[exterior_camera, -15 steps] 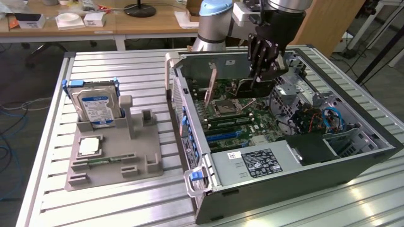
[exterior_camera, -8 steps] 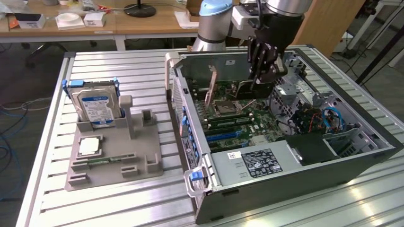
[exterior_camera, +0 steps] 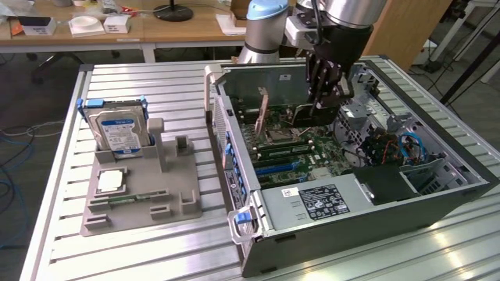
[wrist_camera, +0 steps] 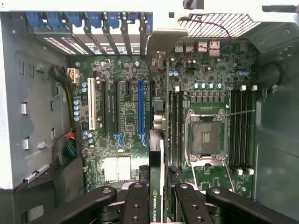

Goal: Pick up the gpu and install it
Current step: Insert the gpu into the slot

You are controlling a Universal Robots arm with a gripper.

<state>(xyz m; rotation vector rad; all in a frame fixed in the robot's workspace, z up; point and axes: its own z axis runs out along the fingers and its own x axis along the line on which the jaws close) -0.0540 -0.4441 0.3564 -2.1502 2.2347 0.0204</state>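
My tool [wrist_camera: 159, 193] grips the gpu [wrist_camera: 156, 156], partly closed on its upper edge; I judge the card light, stiff and fragile.

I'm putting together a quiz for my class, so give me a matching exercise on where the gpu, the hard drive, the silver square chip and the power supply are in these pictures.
Things:
1. gpu
2. hard drive
3. silver square chip
4. power supply

Places:
A. standing upright in the grey holder
B. fixed in a corner of the open case
C. gripped by the hand over the motherboard
D. lying flat on the grey holder

Pairs: 1-C, 2-A, 3-D, 4-B
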